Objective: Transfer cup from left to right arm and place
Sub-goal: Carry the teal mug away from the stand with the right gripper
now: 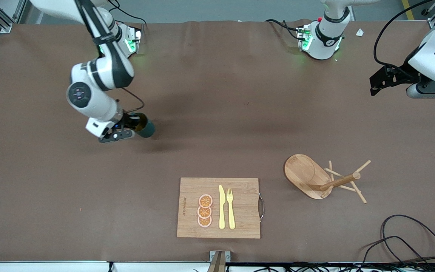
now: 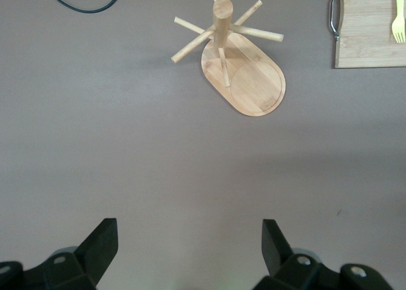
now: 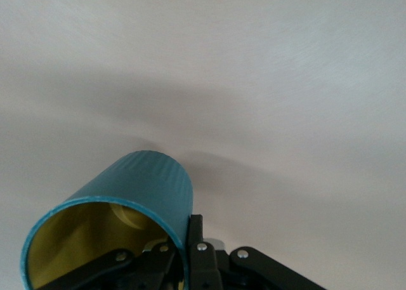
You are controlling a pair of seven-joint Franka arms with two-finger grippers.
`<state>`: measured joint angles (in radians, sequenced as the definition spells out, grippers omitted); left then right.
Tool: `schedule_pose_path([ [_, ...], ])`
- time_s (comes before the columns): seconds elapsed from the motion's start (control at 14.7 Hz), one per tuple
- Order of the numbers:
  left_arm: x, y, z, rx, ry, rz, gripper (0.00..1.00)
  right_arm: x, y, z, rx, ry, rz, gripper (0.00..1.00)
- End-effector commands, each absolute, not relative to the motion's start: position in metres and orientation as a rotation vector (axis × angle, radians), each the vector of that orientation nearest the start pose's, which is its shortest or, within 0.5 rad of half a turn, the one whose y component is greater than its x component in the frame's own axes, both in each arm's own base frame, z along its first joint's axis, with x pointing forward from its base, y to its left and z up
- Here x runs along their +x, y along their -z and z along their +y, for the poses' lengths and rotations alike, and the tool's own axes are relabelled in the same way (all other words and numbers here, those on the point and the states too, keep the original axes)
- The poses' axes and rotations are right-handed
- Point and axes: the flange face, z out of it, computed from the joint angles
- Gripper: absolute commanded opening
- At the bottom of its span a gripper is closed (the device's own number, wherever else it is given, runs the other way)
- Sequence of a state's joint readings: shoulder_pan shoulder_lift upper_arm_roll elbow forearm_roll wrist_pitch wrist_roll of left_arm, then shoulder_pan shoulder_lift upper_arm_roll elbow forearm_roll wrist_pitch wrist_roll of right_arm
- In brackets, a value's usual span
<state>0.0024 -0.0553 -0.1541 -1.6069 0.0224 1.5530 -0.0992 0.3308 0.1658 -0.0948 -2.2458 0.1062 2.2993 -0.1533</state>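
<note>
Front view has the right gripper (image 1: 132, 128) at mid-left already pinching the cup (image 1: 145, 127) by its rim, left gripper (image 1: 376, 85) wide open and empty at upper right, so only placing's left.

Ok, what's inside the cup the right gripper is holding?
Only its mustard-yellow inner wall shows; nothing visible in the cup. The right gripper is shut on the rim, one finger reaching inside, and it hides part of the inside near the rim.
</note>
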Motion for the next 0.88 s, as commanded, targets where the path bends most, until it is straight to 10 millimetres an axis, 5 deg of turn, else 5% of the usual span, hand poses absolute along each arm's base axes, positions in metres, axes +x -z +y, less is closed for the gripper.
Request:
schedule_pose_path([
  [0.0, 0.526, -0.638, -0.079, -3.123, 0.005, 0.062, 1.00, 0.513, -0.288, 0.066, -2.994, -0.148, -0.821, 0.00],
  [0.47, 0.533, -0.630, -0.073, -3.129, -0.008, 0.048, 1.00, 0.527, -0.281, -0.047, -2.873, -0.039, -1.361, 0.00],
  [0.81, 0.536, -0.630, -0.073, -3.129, 0.011, 0.048, 1.00, 0.527, -0.250, -0.067, -2.837, -0.077, -1.432, 0.00],
])
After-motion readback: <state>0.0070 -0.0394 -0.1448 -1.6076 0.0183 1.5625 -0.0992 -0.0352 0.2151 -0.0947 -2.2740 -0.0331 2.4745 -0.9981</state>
